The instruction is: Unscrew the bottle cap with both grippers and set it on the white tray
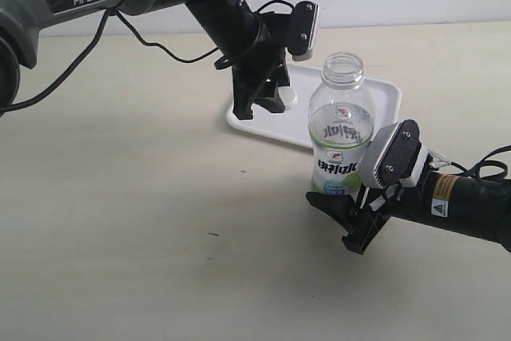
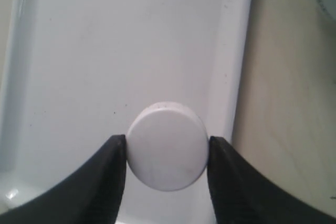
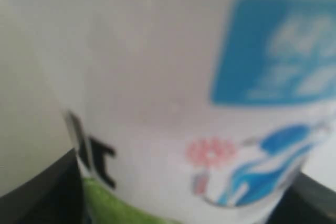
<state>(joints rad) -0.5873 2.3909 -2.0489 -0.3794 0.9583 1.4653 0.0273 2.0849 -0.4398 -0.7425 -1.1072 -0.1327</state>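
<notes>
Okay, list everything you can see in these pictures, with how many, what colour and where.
bottle cap: one, white, over the tray near its rim, off the bottle
bottle: one, clear with a white-and-green label, held upright above the table in front of the tray, neck open
white tray: one, white, on the table behind the bottle
table: one, beige, under everything
cables: two, black, one looping below the left arm, one by the right arm
left gripper: one, black, over the tray, fingers against both sides of the cap
right gripper: one, black with a white-grey block, clamped on the bottle's lower part
</notes>
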